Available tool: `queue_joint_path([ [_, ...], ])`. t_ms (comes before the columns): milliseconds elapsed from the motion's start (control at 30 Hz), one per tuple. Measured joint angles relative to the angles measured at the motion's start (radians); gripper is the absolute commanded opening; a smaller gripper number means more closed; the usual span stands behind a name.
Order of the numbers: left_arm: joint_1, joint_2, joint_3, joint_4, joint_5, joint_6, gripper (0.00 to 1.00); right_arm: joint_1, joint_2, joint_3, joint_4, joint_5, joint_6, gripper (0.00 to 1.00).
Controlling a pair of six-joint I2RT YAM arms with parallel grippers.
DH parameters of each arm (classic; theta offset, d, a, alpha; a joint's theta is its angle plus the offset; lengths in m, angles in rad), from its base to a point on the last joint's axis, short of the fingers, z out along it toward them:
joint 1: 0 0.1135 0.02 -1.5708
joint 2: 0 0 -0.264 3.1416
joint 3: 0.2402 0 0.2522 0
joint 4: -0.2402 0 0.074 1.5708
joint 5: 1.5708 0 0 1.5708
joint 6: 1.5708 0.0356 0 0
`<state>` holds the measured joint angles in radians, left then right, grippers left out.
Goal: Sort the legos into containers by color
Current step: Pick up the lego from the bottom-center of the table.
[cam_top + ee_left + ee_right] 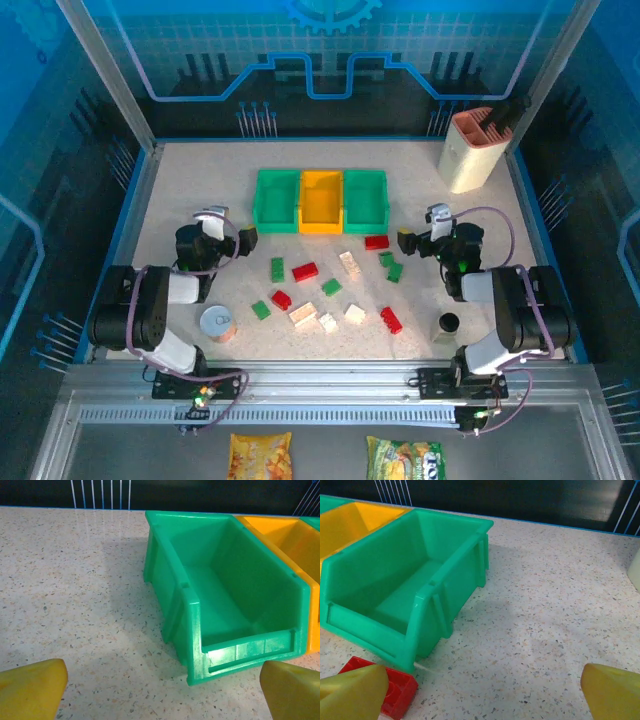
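Observation:
Three containers stand joined in a row at the back middle: a green one (277, 200), a yellow one (321, 200) and another green one (365, 198). All look empty. Red (305, 271), green (331, 287) and cream (303, 315) legos lie scattered on the table in front of them. My left gripper (245, 240) (162, 690) is open, low over the table just left of the left green container (192, 630). My right gripper (407, 241) (482, 692) is open too, to the right of the right green container (435, 605), with a red lego (400, 690) beside its left finger (352, 692).
A round tin can (217, 322) sits near the front left and a small black cup (448, 323) near the front right. A tall beige-and-salmon holder (470, 150) stands at the back right corner. Two snack bags (260, 457) lie below the table's front rail.

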<state>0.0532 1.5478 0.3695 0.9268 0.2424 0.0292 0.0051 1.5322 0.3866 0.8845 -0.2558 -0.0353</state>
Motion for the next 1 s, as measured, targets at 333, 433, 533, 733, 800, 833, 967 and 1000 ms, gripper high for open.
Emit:
queue_joint_path([
  [333,0.000,0.000,0.000,0.000,0.002,0.000,0.99,0.000,0.000,0.000,0.000,0.000,0.000,1.00],
  [433,0.000,0.000,0.000,0.000,0.002,0.000,0.99,0.000,0.000,0.000,0.000,0.000,0.000,1.00],
  [533,0.000,0.000,0.000,0.000,0.002,0.000,0.99,0.000,0.000,0.000,0.000,0.000,0.000,1.00],
  [733,0.000,0.000,0.000,0.000,-0.008,-0.003,0.99,0.000,0.000,0.000,0.000,0.000,0.000,1.00],
  [800,0.000,0.000,0.000,0.000,-0.011,-0.003,0.99,0.000,0.000,0.000,0.000,0.000,0.000,1.00],
  [833,0.000,0.000,0.000,0.000,-0.013,-0.003,0.99,0.000,0.000,0.000,0.000,-0.001,0.000,1.00],
  [967,0.000,0.000,0.000,0.000,-0.018,-0.003,0.99,0.000,0.000,0.000,0.000,-0.004,0.000,1.00],
  [1000,0.000,0.000,0.000,0.000,-0.018,-0.003,0.99,0.000,0.000,0.000,0.000,-0.006,0.000,1.00],
])
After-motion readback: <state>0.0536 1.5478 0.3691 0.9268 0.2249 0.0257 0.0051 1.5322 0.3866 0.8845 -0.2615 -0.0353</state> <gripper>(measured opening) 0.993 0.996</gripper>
